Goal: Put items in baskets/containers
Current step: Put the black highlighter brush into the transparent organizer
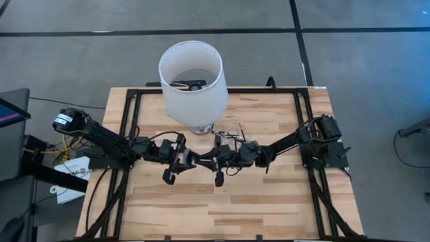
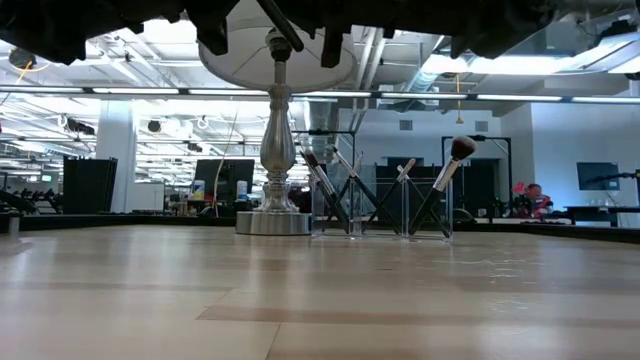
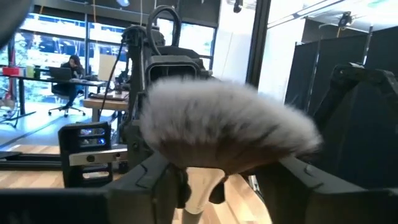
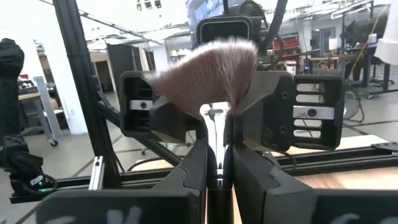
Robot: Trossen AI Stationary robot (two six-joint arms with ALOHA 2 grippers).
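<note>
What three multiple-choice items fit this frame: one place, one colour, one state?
1. Where is the clear holder?
A. Beside the lamp base
B. On the floor
C. In a gripper

2. What colour is the lampshade?
A. Black
B. White
C. Red

3. What is the right gripper doing?
A. Open, empty
B. Shut on a brush
C. Shut on the lamp

A: the holder stands right of the lamp base.
B: the lampshade is white.
B: the right gripper clamps the brush, opposite the left gripper.

lamp behind arms | brushes in clear tray beside lamp
</note>
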